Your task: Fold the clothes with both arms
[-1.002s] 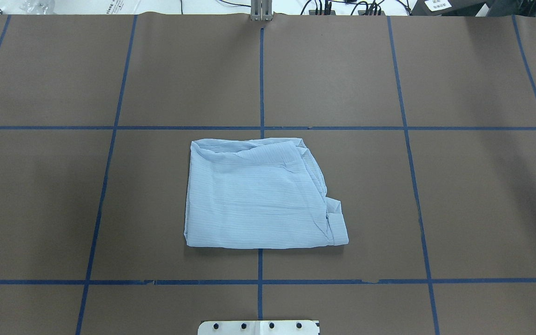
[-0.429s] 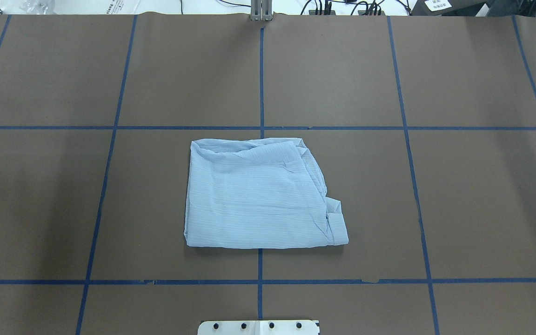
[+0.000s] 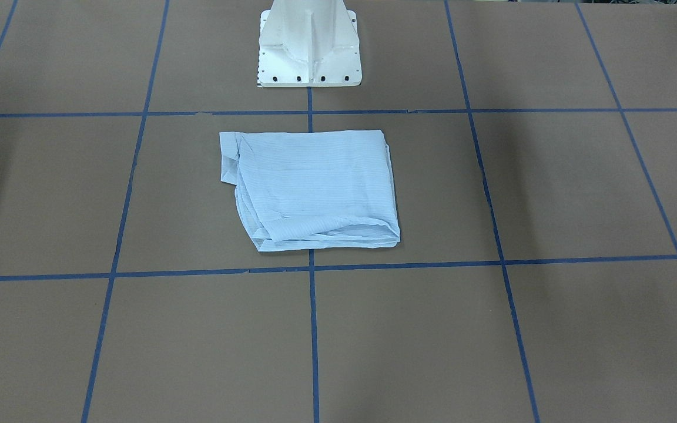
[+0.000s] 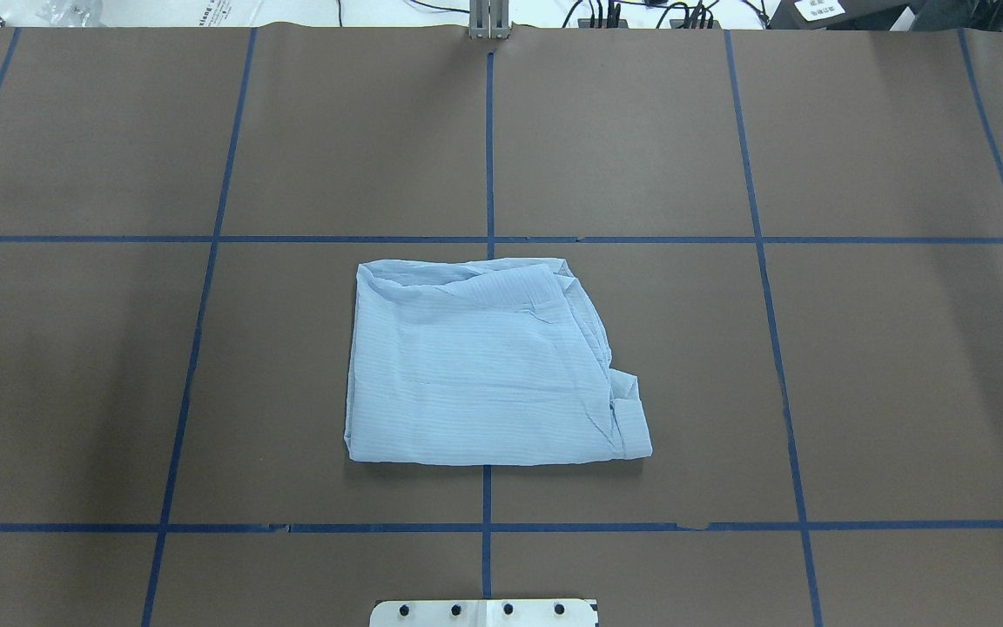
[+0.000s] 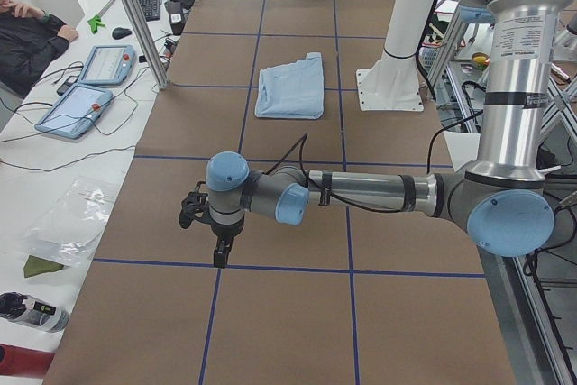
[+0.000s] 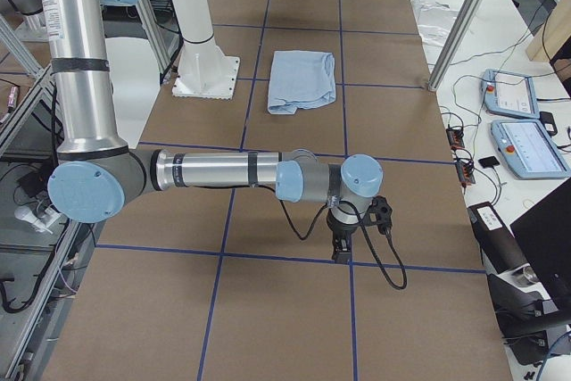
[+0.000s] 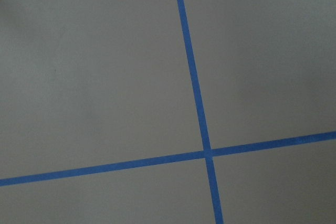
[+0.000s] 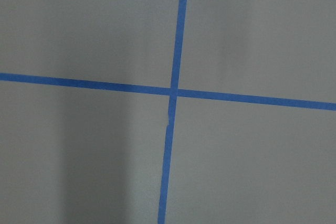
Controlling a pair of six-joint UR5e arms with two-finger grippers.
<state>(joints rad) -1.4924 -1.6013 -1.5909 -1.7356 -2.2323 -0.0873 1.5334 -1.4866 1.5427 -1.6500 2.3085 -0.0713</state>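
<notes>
The light-blue striped shirt (image 4: 488, 366) lies folded into a rough square at the table's middle, flat on the brown paper; it also shows in the front-facing view (image 3: 315, 188) and small in both side views (image 5: 290, 87) (image 6: 303, 80). Neither arm touches it. My left gripper (image 5: 220, 257) hangs over the table far out toward the left end, pointing down. My right gripper (image 6: 340, 252) hangs likewise far out toward the right end. Both show only in the side views, so I cannot tell whether they are open or shut. The wrist views show only brown paper and blue tape lines.
The white pedestal base (image 3: 308, 53) stands on my side of the shirt. Blue tape lines (image 4: 488, 527) grid the brown table cover. Tablets (image 5: 86, 96) and cables lie on the side benches, and a seated person (image 5: 27, 29) is across the table, toward the right end.
</notes>
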